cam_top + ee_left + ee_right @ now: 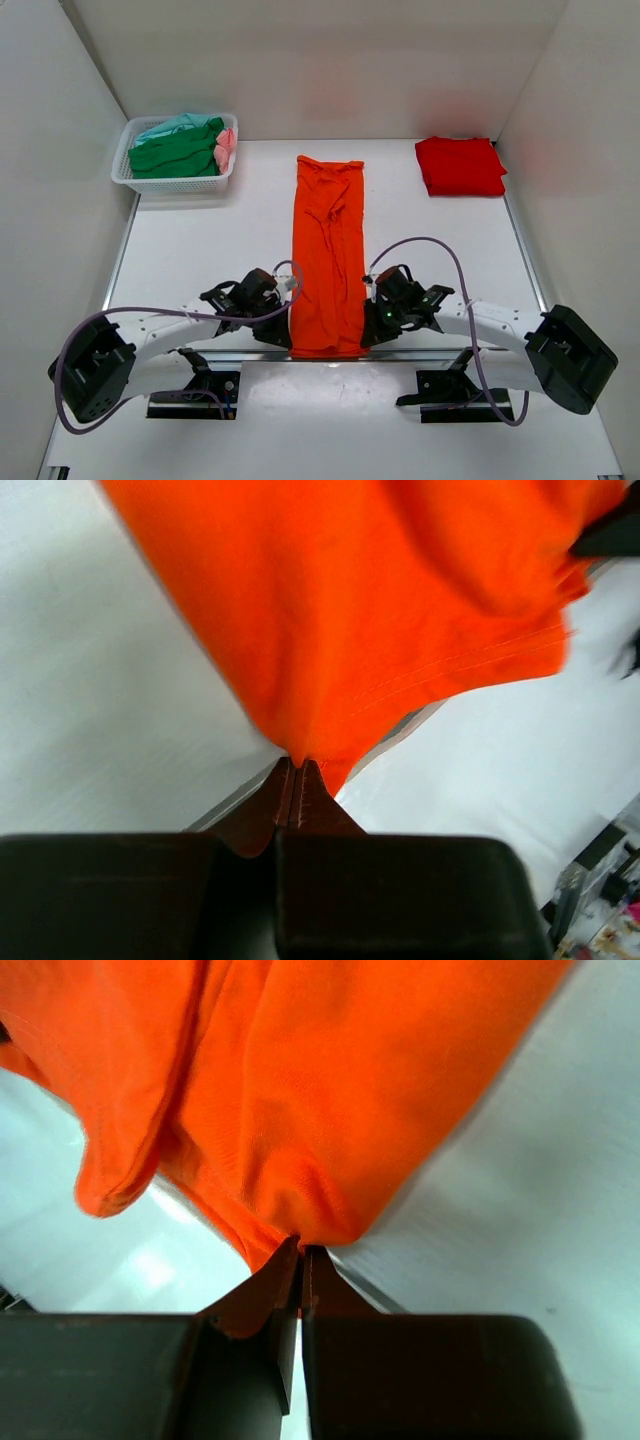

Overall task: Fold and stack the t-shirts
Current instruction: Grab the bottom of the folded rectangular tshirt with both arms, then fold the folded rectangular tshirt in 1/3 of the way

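Now, orange t-shirt: long folded strip down the middle of the table, near hem at the front edge.
Left gripper: pinching its near-left corner.
Right gripper: pinching its near-right corner.
Red t-shirt: folded, far right.

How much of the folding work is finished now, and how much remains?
Done: the red t-shirt lies folded at the far right. In hand: the orange t-shirt is a long strip; the left gripper and right gripper pinch its near corners. Left: the green t-shirt, teal t-shirt and pink t-shirt sit in the basket; nothing is stacked yet.
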You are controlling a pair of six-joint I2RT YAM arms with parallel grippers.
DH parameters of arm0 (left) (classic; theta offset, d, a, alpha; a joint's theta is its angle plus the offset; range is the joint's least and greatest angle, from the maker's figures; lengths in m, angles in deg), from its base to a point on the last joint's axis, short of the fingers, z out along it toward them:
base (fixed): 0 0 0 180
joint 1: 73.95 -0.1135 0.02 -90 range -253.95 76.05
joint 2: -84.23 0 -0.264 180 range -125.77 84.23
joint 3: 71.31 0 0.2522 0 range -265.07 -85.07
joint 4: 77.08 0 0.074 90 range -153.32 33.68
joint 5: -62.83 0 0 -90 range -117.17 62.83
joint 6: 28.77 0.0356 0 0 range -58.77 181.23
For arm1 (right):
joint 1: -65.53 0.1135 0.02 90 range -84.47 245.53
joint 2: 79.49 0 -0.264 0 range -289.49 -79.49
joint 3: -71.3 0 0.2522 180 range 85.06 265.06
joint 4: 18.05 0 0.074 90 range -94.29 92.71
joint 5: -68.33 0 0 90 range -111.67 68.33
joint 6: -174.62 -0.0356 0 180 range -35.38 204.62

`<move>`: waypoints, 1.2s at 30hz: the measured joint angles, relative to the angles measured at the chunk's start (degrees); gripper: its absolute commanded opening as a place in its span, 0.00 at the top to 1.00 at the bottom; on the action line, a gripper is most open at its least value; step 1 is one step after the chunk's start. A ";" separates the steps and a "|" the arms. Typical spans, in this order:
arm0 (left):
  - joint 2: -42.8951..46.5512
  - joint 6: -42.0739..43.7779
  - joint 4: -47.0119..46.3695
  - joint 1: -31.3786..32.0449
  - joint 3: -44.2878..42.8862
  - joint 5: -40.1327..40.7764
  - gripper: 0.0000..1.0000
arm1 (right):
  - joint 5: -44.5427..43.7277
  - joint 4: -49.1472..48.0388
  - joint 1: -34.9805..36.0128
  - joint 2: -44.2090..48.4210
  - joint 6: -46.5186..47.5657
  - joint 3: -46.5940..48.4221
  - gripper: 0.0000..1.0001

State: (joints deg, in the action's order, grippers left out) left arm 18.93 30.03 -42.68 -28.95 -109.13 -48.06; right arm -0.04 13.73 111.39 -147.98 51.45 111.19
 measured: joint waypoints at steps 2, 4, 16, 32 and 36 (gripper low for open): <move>-0.09 0.09 0.76 -1.25 -1.55 -0.68 1.00 | 0.92 1.33 -1.07 0.46 0.48 0.59 1.00; -0.48 0.28 1.40 -3.48 -4.00 -1.55 1.00 | 2.54 3.04 -2.97 0.46 1.38 2.05 1.00; -17.09 5.31 1.92 -21.14 -27.39 -6.36 1.00 | 9.88 10.58 -19.69 -14.64 13.64 26.69 1.00; -43.87 8.70 2.58 -28.15 -51.65 -9.60 1.00 | 12.11 17.64 -29.64 -38.93 22.99 52.22 1.00; -45.38 8.09 0.15 -28.72 -52.76 -10.19 1.00 | 12.13 18.80 -30.56 -43.10 24.20 57.46 1.00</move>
State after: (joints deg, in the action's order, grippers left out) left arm -26.44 38.12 -42.52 -57.67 -161.89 -58.24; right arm 12.09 32.53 80.84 -191.08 75.64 168.65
